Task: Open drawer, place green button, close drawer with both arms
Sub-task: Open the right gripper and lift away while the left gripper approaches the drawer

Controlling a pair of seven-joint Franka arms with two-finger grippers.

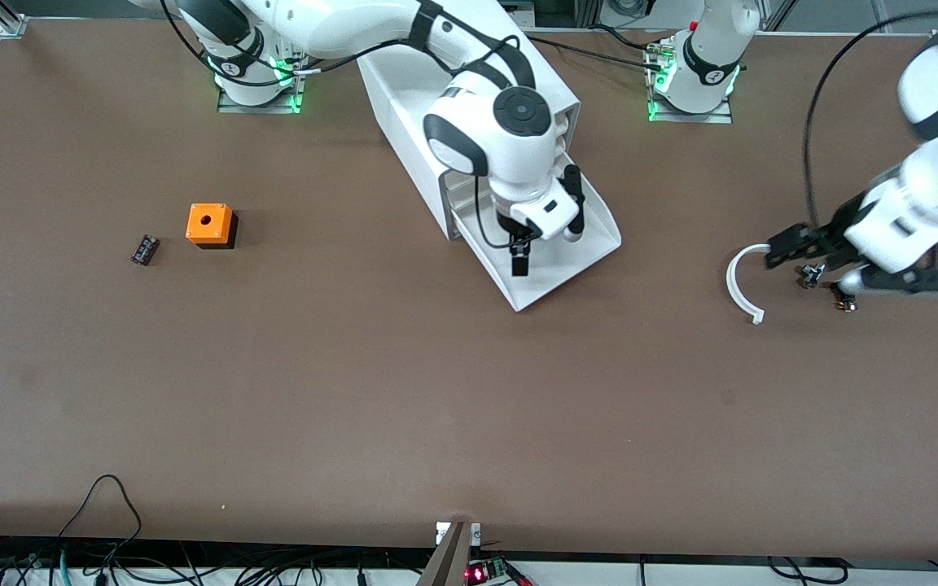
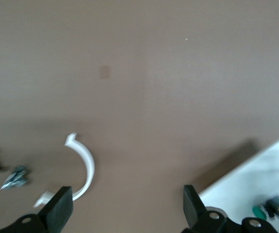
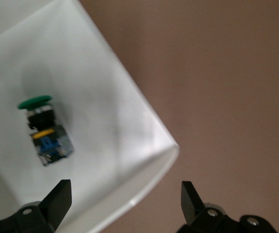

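Observation:
The lowest drawer (image 1: 567, 268) of the white cabinet (image 1: 404, 106) is pulled out toward the front camera. The button (image 3: 44, 128), with its green cap and blue body, lies on its side on the drawer floor (image 3: 105, 97). It is hidden under the right arm in the front view. My right gripper (image 1: 522, 260) is open and empty above the drawer's front rim, and it also shows in the right wrist view (image 3: 124, 204). My left gripper (image 1: 782, 251) is open and empty over the table near a white curved part. It also shows in the left wrist view (image 2: 125, 208), which shows the drawer corner (image 2: 255, 179) and the button (image 2: 272, 208).
A white curved part (image 1: 730, 281) lies on the table under the left gripper, with two small metal parts (image 1: 808, 277) beside it. An orange cube with a hole (image 1: 210, 225) and a small black part (image 1: 144, 249) sit toward the right arm's end.

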